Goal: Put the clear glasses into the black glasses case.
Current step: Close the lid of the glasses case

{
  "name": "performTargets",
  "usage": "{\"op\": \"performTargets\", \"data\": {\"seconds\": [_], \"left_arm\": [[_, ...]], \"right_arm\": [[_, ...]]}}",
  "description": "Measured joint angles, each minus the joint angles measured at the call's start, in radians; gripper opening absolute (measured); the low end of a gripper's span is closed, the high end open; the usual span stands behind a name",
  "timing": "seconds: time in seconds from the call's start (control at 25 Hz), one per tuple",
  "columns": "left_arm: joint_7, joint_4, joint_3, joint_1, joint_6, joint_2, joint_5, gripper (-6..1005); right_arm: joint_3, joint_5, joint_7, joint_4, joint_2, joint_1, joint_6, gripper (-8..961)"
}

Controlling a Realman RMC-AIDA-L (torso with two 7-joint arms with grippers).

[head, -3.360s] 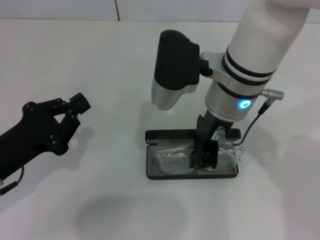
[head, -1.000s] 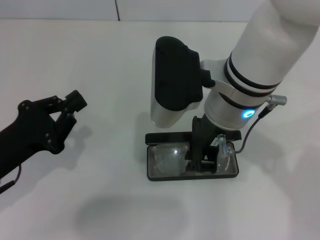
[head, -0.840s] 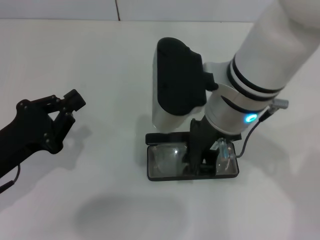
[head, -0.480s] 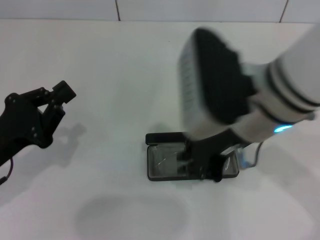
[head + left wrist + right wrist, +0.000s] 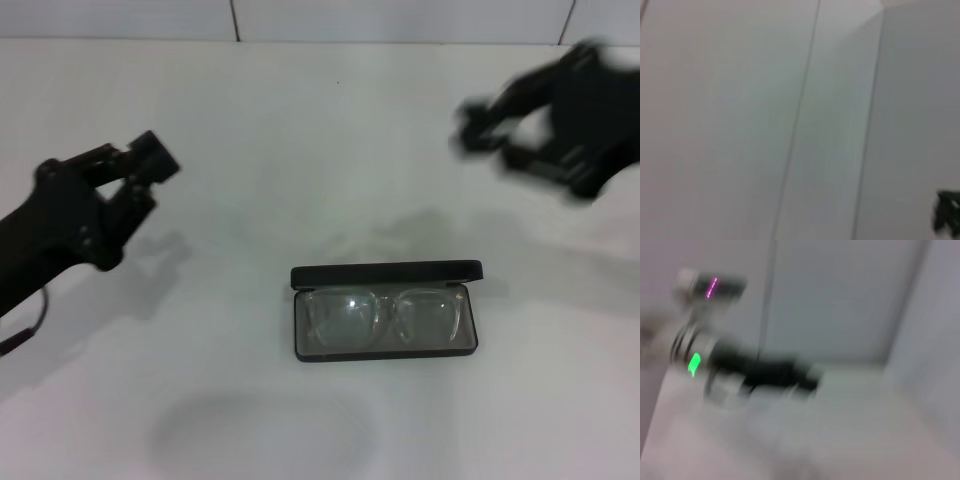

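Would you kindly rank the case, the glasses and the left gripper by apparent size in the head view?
1. black glasses case
2. clear glasses, fitting inside it
Left gripper: nearer the camera, so unranked.

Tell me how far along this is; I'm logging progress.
Done: the clear glasses lie inside the open black case. Nothing is in hand: the right gripper is up and away at the far right, the left gripper off to the left. The lid isn't shut.

Black glasses case (image 5: 385, 274) with grey lining, colourless clear glasses (image 5: 382, 313), white table (image 5: 300, 130)
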Motion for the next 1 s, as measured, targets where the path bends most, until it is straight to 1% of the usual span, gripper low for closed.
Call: {"op": "performTargets", "data": {"seconds": [0.08, 0.12, 0.2, 0.24, 0.28, 0.32, 0.44, 0.52, 0.6, 0.68, 0.84, 1.0], "left_arm": [[-0.019, 0.0, 0.003, -0.031, 0.001, 0.0, 0.031, 139], [-0.025, 0.001, 0.005, -0.048, 0.001, -0.001, 0.047, 149], [-0.042, -0.006, 0.021, -0.105, -0.001, -0.003, 0.096, 170], [-0.052, -0.013, 0.042, -0.141, -0.009, -0.005, 0.116, 180], [-0.057, -0.022, 0.064, -0.168, -0.022, -0.005, 0.128, 190], [-0.062, -0.033, 0.092, -0.198, -0.038, -0.005, 0.133, 201], [-0.069, -0.07, 0.16, -0.259, -0.099, -0.006, 0.137, 202], [-0.079, -0.084, 0.202, -0.286, -0.143, -0.006, 0.137, 193], [-0.099, -0.088, 0.256, -0.308, -0.189, -0.005, 0.137, 188], [-0.108, -0.088, 0.286, -0.317, -0.221, -0.006, 0.138, 187], [-0.133, -0.089, 0.383, -0.338, -0.32, -0.011, 0.134, 186], [-0.159, -0.094, 0.44, -0.348, -0.394, -0.016, 0.124, 187]], "right_arm": [[0.11, 0.141, -0.093, 0.103, -0.003, -0.025, 0.001, 171], [0.18, 0.215, -0.135, 0.184, -0.004, -0.034, -0.007, 171], [0.319, 0.322, -0.197, 0.349, -0.005, -0.04, -0.042, 171], [0.379, 0.351, -0.227, 0.419, -0.006, -0.037, -0.069, 171], [0.467, 0.386, -0.294, 0.523, -0.006, -0.03, -0.131, 171], [0.531, 0.398, -0.349, 0.597, -0.005, -0.023, -0.179, 171], [0.709, 0.421, -0.496, 0.813, -0.005, -0.006, -0.296, 171], [0.796, 0.426, -0.545, 0.92, -0.005, -0.004, -0.333, 171], [0.843, 0.421, -0.581, 1.008, -0.008, -0.01, -0.346, 171], [0.848, 0.415, -0.594, 1.037, -0.009, -0.012, -0.348, 171], [0.847, 0.394, -0.614, 1.095, -0.009, -0.014, -0.35, 171], [0.847, 0.39, -0.616, 1.124, -0.009, -0.012, -0.354, 171]]}}
